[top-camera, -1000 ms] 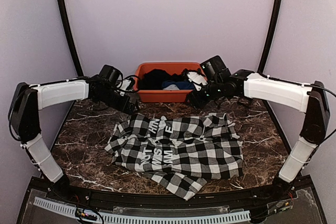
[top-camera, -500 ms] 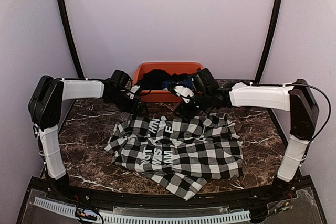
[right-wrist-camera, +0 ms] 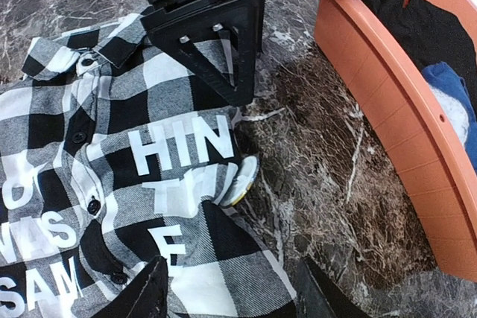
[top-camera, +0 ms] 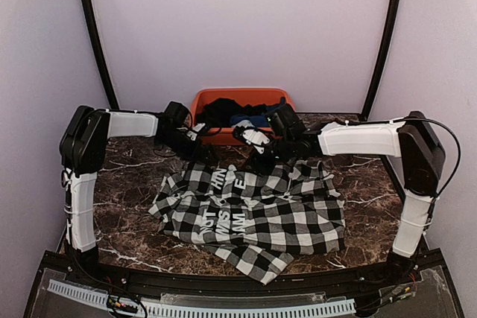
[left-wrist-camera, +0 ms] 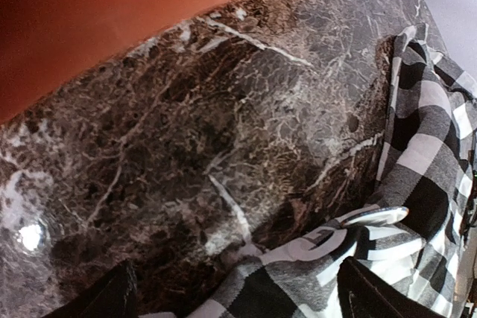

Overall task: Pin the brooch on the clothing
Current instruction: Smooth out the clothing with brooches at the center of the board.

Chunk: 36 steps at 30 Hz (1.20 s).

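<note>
Top view: even, diffuse light; only faint shadows are cast on the counter (top-camera: 123, 180). Left wrist view: dimmer; a small white glare spot is recorded on the polished stone, lower left; the orange bin (left-wrist-camera: 112, 20) is heavily blurred. Right wrist view: bright, sharp mid-frame; white letters of the shirt (right-wrist-camera: 89, 184) are rendered crisp; the right hand (right-wrist-camera: 231, 288) is rendered dark and soft.

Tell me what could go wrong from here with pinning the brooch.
1. The brooch lies flat at the checked shirt's edge, tucked against the cloth. A claw may pinch fabric with it or shove it underneath.
2. The left claw and right claw, both open, crowd that same spot and might collide.
3. The orange bin sits close behind, leaving little room to manoeuvre.
</note>
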### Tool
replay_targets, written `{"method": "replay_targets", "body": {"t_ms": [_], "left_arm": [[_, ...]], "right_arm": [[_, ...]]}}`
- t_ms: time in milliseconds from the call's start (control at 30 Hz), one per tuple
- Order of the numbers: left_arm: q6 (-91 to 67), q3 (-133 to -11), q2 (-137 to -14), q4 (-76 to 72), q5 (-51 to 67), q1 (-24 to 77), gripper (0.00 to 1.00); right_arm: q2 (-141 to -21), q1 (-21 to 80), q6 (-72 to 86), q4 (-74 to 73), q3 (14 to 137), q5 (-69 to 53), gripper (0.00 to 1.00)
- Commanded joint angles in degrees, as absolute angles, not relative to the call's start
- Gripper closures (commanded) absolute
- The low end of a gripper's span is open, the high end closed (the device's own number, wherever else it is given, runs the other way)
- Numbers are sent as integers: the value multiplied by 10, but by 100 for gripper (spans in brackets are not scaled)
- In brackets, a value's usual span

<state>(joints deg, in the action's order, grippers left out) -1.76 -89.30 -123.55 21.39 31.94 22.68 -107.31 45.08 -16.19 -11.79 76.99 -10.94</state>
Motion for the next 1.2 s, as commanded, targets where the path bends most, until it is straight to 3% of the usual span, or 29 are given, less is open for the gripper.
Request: {"method": "replay_targets", "body": {"t_ms": [0,133,500,633,667,733,900,1167], "left_arm": [[-10,-889,-1241,277,349,228,9],[-4,-889,-1253,289,351,231,18],[24,-857,-1262,336,361,244,49],[19,-849,-1262,330,376,244,70],[19,-850,-1262,333,377,245,83],[21,-852,-1262,337,377,244,97],[18,-866,-1253,336,362,242,99],[3,-844,-1168,264,192,222,99]], "right_arm": [[-1085,465,-190,-96,758,-138,47],[-1086,469,-195,-105,745,-159,55],[-1048,505,-198,-69,644,-101,55],[-1066,509,-194,-90,642,-94,55],[-1071,512,-192,-96,643,-90,56],[-1077,518,-191,-106,642,-81,56],[-1079,525,-173,-129,635,-63,57],[-1062,528,-128,-153,590,-59,61]]}}
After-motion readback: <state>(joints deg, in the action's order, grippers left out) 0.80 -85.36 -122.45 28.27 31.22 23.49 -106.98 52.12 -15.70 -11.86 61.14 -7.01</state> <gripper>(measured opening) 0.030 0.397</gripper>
